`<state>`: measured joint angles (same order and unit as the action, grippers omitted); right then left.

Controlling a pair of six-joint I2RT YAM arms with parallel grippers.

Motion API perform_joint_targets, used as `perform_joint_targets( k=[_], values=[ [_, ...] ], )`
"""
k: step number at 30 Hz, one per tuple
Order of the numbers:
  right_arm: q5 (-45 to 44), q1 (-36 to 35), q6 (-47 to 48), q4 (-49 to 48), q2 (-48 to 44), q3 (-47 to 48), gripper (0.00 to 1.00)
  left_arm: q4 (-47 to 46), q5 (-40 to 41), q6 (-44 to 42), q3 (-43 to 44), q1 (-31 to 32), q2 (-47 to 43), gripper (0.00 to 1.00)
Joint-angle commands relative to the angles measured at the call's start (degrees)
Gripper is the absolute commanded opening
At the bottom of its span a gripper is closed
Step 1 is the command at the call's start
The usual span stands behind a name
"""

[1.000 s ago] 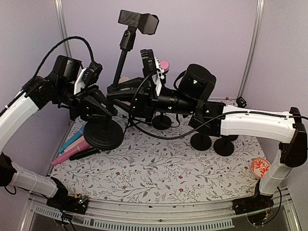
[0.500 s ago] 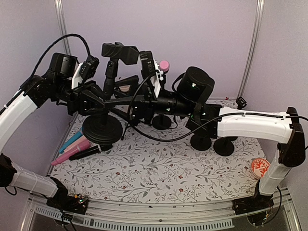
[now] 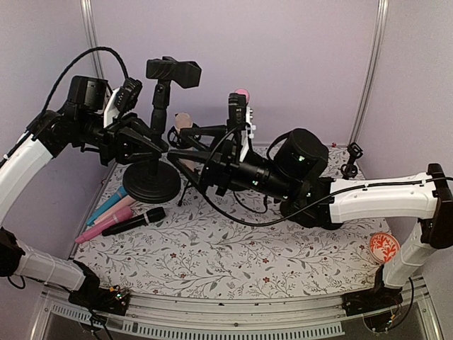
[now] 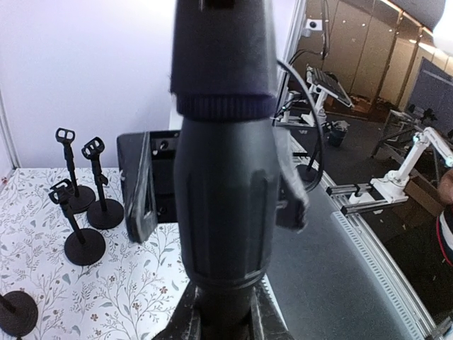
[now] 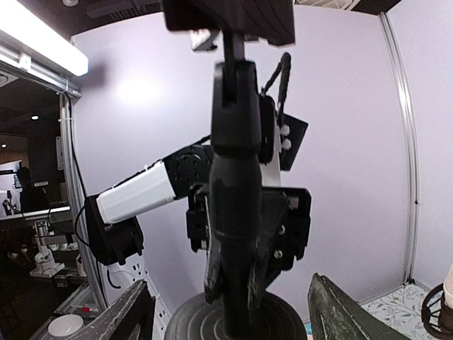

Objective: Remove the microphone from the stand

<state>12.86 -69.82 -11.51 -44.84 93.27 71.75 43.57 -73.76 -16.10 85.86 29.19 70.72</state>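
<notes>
We see a black stand [image 3: 152, 185], a white counter [image 3: 233, 255] with grey leafy print, a pink microphone [image 3: 106, 225], a blue microphone [image 3: 106, 205], an orange disc [image 3: 384, 247]

The stand [image 4: 225, 177] looms close and blurred in the left wrist view, its top cut by the upper edge, the left gripper [image 4: 225, 319] cropped at the bottom. The right wrist view crops the clip [image 5: 230, 18] overhead. From above, the right arm [image 3: 368, 195] half hides a pink-topped object [image 3: 241, 94].

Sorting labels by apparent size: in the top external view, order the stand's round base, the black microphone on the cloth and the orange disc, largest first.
1. Round base.
2-3. Black microphone and orange disc: unsure; the microphone is longer, the disc wider.
</notes>
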Motion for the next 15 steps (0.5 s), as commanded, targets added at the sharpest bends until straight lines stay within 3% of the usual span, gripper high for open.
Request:
perform_joint_targets(
  k=[1,9,15],
  values=[
    [-5.26,-1.82,2.65,-4.35,2.11,4.51,0.75,-1.14,0.76,-2.39,-1.89,-0.44,-1.70,0.00],
    [-6.43,-3.20,3.42,-4.78,7.44,9.50,0.58,0.74,2.29,-4.81,-4.45,-0.43,-2.60,0.00],
    [-9.16,-3.15,2.47,-4.65,7.86,8.76,0.21,1.53,3.02,-6.43,-5.11,-0.44,-2.78,0.00]
  ],
)
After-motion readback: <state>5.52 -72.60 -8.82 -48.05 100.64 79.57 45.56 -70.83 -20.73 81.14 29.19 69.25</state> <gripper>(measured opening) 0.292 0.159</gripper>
